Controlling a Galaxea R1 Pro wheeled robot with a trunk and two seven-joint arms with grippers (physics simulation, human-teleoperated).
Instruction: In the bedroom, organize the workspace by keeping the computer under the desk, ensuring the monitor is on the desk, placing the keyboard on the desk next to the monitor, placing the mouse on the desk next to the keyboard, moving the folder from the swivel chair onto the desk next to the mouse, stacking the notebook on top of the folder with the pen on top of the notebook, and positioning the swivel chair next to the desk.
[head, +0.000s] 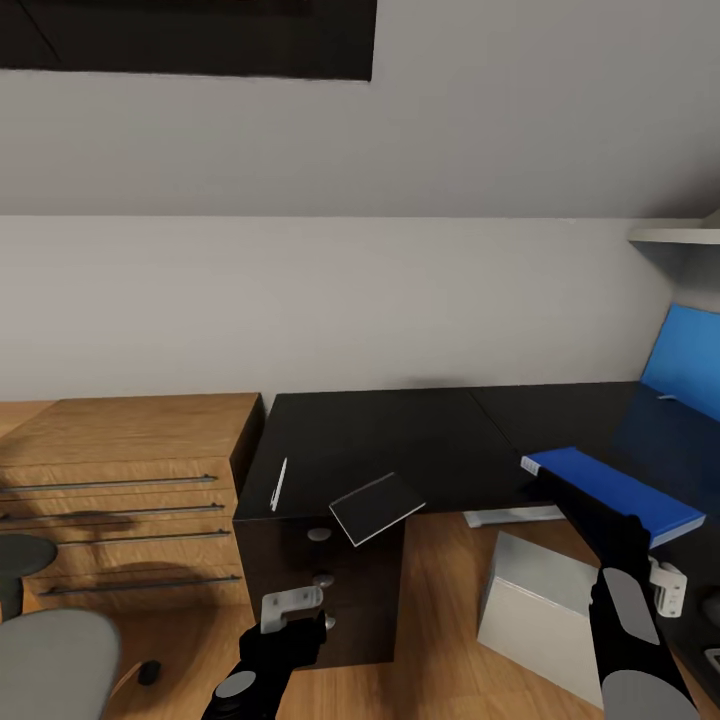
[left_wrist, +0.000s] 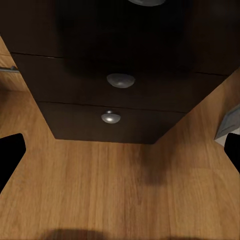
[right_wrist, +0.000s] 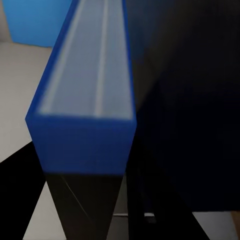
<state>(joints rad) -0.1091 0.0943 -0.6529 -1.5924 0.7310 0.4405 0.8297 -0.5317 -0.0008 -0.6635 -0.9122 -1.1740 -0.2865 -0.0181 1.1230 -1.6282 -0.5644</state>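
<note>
Grey walls and a wood floor (head: 440, 640) frame a black desk (head: 400, 440) that runs from centre to the right edge in the head view. On the desk's near left part a pen (head: 279, 484) is seen lying, and just right of it the notebook (head: 377, 508) rests tilted, its near corner overhanging the desk's front edge. Below that edge the dark pedestal (head: 340, 590) with silver knobs is seen, and in the left wrist view two of its knobs (left_wrist: 120, 80) face the camera above the floor. A light wood cabinet (head: 120, 480) stands against the desk's left side. Part of the chair (head: 50, 660) is visible at the near left. The computer (head: 540, 610) lies on the floor under the desk, to the right of the pedestal.

The folder (head: 612, 492) is held over the desk's near right edge by the right gripper (head: 610, 525); in the right wrist view the folder (right_wrist: 85, 100) is seen clamped between the dark fingers (right_wrist: 80, 210), its far end towards a blue screen (head: 685, 362) at the top left. The left gripper (head: 290, 610) is held low in front of the pedestal, fingers spread and holding nothing.
</note>
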